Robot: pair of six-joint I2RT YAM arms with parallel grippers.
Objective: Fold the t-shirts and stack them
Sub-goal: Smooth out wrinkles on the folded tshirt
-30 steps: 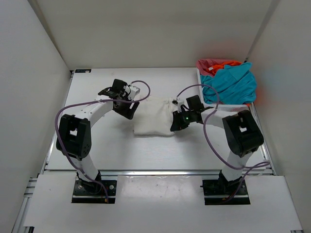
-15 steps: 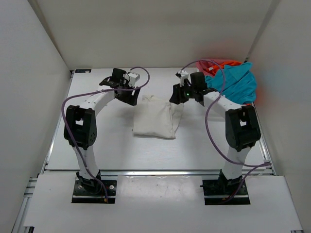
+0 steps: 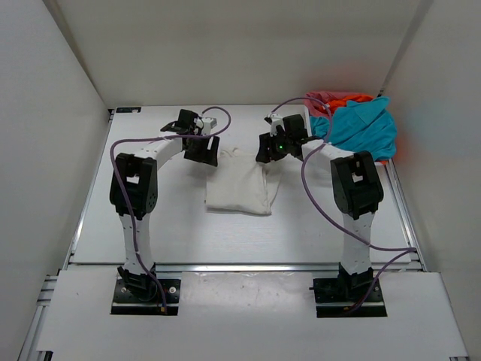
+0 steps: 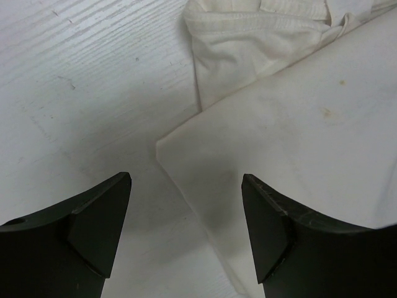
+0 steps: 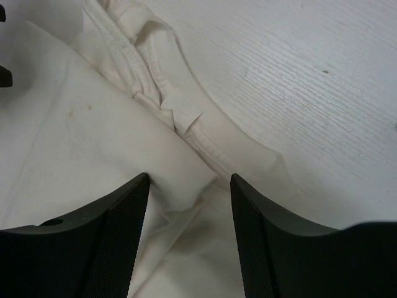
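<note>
**A:** Entry one?

**B:** White t-shirt (image 3: 239,188). It is folded to a rough rectangle and lies flat at the middle of the worktop (image 3: 150,218). The neckband and a doubled hem show along its far edge.

**A:** Tools?

**B:** Left tool (image 4: 186,186): jaws wide apart, holding nothing. It sits at the shirt's 11 o'clock corner, with bare worktop and the tip of a folded corner between its fingers.
Right tool (image 5: 189,180): jaws also apart, nothing pinched. It sits low at the shirt's 1 o'clock corner, with a folded corner lying loose between its fingers.

**A:** Why placed so?

**B:** My reading is that the two far corners are where a fold gets carried over and laid down. With both tools open, the shirt rests on its own weight. At the centre of the worktop, either arm can reach it.

**A:** Other stock?

**B:** Teal-blue t-shirt (image 3: 361,131), orange t-shirt (image 3: 347,97) and pinkish-red t-shirt (image 3: 319,101). They are heaped unfolded at 2 o'clock from the white one, just beyond the right tool. By my count one of four is folded, and no stack is begun.
</note>
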